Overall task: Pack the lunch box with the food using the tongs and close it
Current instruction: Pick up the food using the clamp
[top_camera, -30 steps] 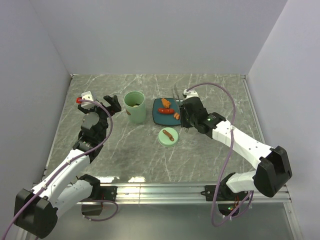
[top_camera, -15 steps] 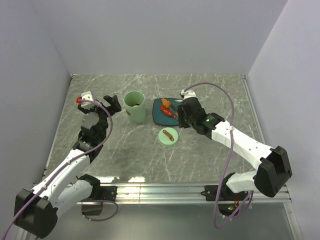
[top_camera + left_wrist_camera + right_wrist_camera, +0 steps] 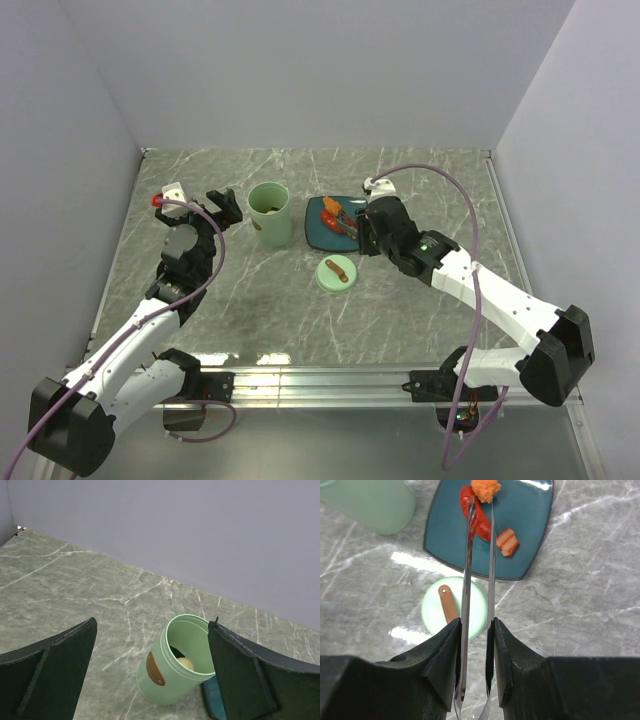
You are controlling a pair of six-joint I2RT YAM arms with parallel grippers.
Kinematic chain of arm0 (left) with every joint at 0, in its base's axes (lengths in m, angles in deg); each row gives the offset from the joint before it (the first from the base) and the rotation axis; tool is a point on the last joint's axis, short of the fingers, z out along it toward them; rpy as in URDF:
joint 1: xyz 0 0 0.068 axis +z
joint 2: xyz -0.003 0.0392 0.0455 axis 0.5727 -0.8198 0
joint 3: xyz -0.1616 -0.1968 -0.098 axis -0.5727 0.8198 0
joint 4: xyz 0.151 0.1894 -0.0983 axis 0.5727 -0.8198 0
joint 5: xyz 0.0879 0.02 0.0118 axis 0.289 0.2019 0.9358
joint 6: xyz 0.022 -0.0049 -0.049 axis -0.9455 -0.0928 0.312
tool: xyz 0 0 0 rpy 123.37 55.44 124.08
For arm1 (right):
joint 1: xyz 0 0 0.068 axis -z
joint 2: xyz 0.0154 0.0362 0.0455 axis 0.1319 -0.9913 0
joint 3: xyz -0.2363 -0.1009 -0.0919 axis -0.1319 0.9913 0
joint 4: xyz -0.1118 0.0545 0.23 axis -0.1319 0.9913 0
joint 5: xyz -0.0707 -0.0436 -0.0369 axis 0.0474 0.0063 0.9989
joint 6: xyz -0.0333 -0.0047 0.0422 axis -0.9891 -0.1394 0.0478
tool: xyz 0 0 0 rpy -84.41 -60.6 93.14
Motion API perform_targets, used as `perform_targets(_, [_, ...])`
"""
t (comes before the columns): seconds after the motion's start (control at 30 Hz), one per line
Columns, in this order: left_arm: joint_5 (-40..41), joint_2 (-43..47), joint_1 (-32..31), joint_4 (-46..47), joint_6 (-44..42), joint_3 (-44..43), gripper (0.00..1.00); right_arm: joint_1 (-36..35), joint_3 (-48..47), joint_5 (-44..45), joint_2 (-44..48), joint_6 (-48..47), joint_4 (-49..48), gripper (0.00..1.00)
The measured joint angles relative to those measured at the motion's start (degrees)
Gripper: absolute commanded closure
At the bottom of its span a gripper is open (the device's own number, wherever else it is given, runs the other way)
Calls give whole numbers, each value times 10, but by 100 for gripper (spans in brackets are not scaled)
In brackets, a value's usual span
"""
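The right gripper (image 3: 475,630), clamped on the tongs (image 3: 478,560), has their tips apart around the red sausage on the plate (image 3: 530,535); squeeze, lift gently, and carry it to the lunch box (image 3: 269,213), beside which the left gripper (image 3: 150,665) waits wide.

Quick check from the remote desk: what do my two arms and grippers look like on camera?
Both arms have white link shells with black joints. A mauve cable loops along each. The left gripper and right gripper have black wedge-shaped fingers; the left wrist carries a white block with a red tip. A green light glows on the right forearm.
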Motion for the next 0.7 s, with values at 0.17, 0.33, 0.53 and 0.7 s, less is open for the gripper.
perform_targets(0.17, [0,0,0,0,0,0,1,-13,1,-4,21,-9,-8,61])
perform_targets(0.33, [0,0,0,0,0,0,1,-14,2,-3,30,-20,-20,60])
perform_targets(0.53, [0,0,0,0,0,0,1,-14,2,3,16,-37,-22,60])
perform_targets(0.7, [0,0,0,0,0,0,1,-14,-1,12,8,-57,-37,60])
